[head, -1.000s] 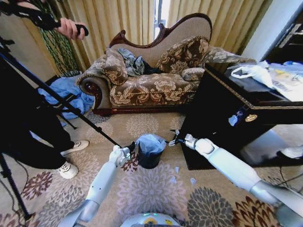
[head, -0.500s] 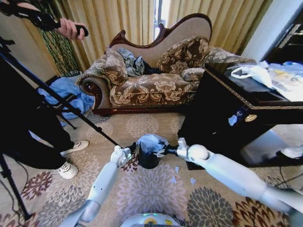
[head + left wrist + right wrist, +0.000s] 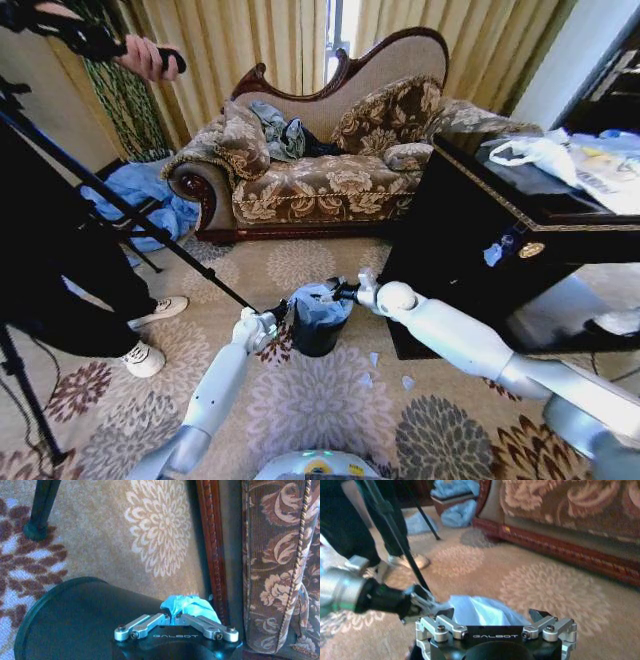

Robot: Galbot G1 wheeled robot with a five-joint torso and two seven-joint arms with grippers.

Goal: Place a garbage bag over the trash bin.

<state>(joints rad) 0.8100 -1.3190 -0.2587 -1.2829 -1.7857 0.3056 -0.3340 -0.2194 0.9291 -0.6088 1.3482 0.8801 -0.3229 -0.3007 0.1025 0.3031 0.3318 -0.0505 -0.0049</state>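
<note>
The trash bin (image 3: 317,332) is being observed at lower centre of the head view, standing on the patterned carpet (image 3: 300,400) in front of the sofa (image 3: 320,170). The garbage bag (image 3: 318,303) is being held bunched over the bin's mouth, not yet spread around the rim.

The left gripper (image 3: 274,316) is being kept at the bin's left edge; in the left wrist view its fingers are pinched together on a wad of the pale blue film (image 3: 190,607). The right gripper (image 3: 338,291) is being positioned at the far right edge of the bag; in the right wrist view its jaws are standing apart, astride the film with nothing pinched.

Judgement on the step in hand: the bag's mouth is being opened and drawn over the rim. For this to be done well, the free edge should be caught by the right gripper opposite the left grip, then both edges drawn apart and downward outside the wall, evenly, so the light bin is not being tipped or dragged.

Materials: the bag is thin, crinkly, translucent plastic, holding creases and likely to slip or tear under a hard pull. The bin is a smooth, matt black cylinder with a plain rim, rigid and apparently light.
</note>
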